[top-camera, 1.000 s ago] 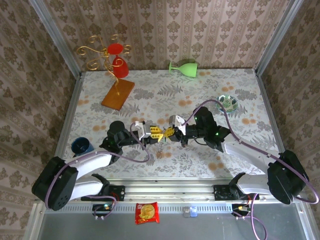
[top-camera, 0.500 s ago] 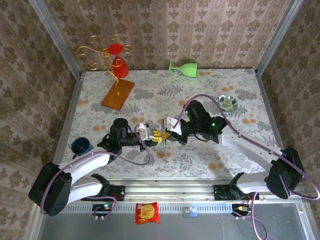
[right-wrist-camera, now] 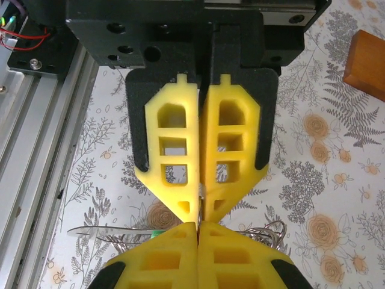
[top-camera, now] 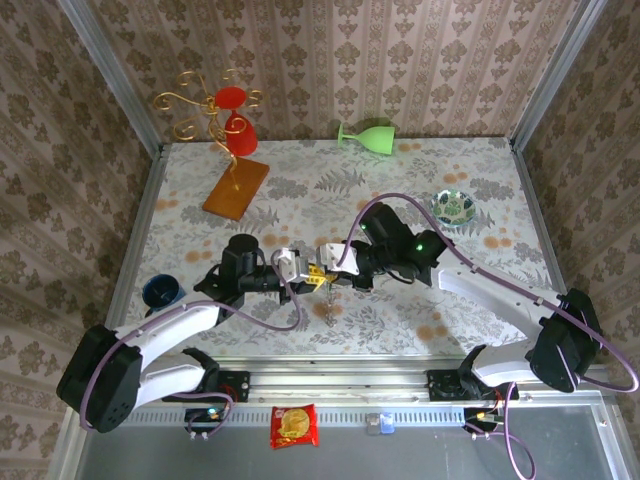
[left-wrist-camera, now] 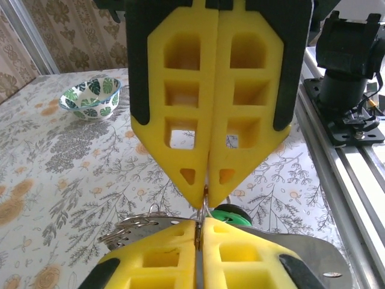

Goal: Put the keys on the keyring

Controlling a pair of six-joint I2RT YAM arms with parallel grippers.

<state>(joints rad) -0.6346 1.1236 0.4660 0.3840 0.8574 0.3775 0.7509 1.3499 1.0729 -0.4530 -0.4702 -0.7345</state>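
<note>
Floral tabletop (top-camera: 480, 190): left gripper (top-camera: 308, 270) and right gripper (top-camera: 326, 268) clench the keyring (right-wrist-camera: 120, 231). Best keep the tips aligned, green key (left-wrist-camera: 231, 214) at their four o'clock.

L pincer (top-camera: 303, 270) & R pincer (top-camera: 326, 266) tip-to-tip block centre; table (top-camera: 400, 320) free around; cup (top-camera: 160, 292) L, bowl (top-camera: 455, 206) R.

Damask wallpaper walls (top-camera: 400, 60) w/ floral tabletop (top-camera: 420, 170).

No legible txt, nos. or brand marks anywhere; the red snack packet (top-camera: 294, 425), just in front of the alu rail (top-camera: 340, 381), has a printed front w/ a round pic, lettering too small to read. Small blue-grey item (top-camera: 380, 424) right of the packet, also in front of the rail: too blurred.
</note>
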